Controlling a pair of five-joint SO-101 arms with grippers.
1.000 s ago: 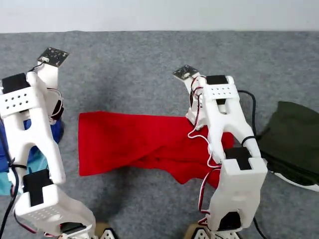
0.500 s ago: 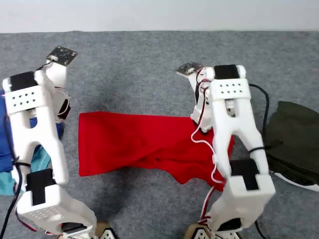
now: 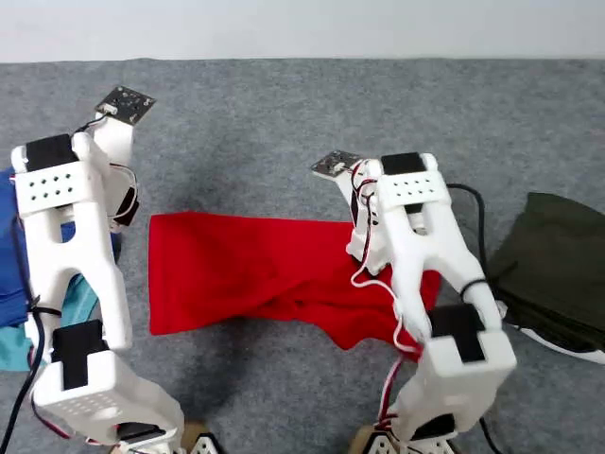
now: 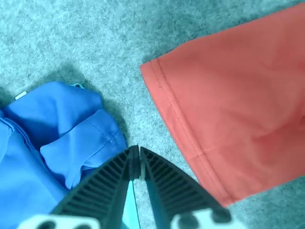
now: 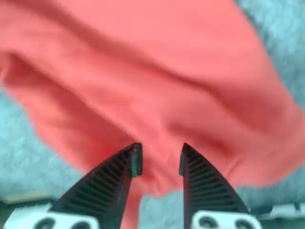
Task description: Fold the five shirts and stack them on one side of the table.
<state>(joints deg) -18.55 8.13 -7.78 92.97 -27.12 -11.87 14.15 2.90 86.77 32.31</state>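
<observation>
A red shirt (image 3: pixel 255 274) lies partly folded in the middle of the grey table. My right gripper (image 5: pixel 158 160) hangs open just above the red shirt (image 5: pixel 157 86), over its end nearest the dark shirts; nothing sits between its fingers. My left gripper (image 4: pixel 135 162) is shut and empty, above the bare table between the red shirt's (image 4: pixel 238 100) other end and a blue shirt (image 4: pixel 52 138). The blue shirt (image 3: pixel 11 274) lies at the table's left edge, partly behind the left arm (image 3: pixel 66 236). A dark green shirt (image 3: pixel 558 265) rests at the right edge.
A light teal cloth (image 3: pixel 11 350) peeks out under the blue shirt. Something white (image 3: pixel 567 348) shows under the dark green shirt. The right arm (image 3: pixel 425 265) covers part of the red shirt. Open grey carpet (image 3: pixel 284 123) stretches behind the red shirt.
The right arm swung out toward the dark shirts, then came back over the red shirt's end. The left arm shifted slightly toward the table's middle. The shirt itself looks unmoved.
</observation>
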